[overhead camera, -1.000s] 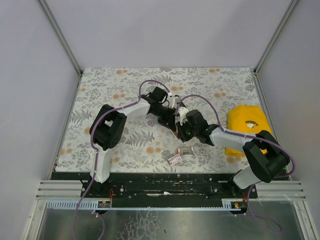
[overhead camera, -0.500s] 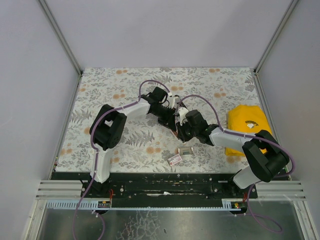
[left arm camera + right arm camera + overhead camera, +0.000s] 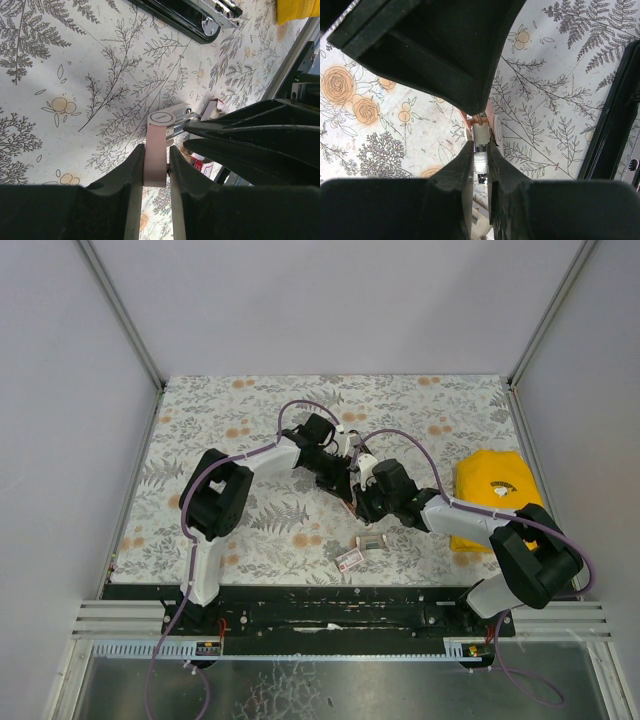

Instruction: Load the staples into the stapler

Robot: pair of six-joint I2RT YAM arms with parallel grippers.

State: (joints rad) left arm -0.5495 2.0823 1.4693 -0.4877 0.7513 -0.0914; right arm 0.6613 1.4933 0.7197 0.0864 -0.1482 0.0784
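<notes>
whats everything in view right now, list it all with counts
stapler: 1, black, lying on the table past the grippers
pink piece: 1, pale pink, mid-table, held
metal piece: 1, silver, next to the pink piece, held
boxes: 2, white and red, front middle
cloth: 1, yellow, right edge
table: 1, floral
left gripper: 1, black, shut on pink piece
right gripper: 1, black, shut on metal piece

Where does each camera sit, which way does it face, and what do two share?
Top external: above, behind the bases, looking down on the table; the left arm and right arm show.
Left wrist: looks past the left gripper, shut on a pale pink piece.
Right wrist: looks past the right gripper, pinching a silvery strip.
Shared: both wrist views show the stapler.
</notes>
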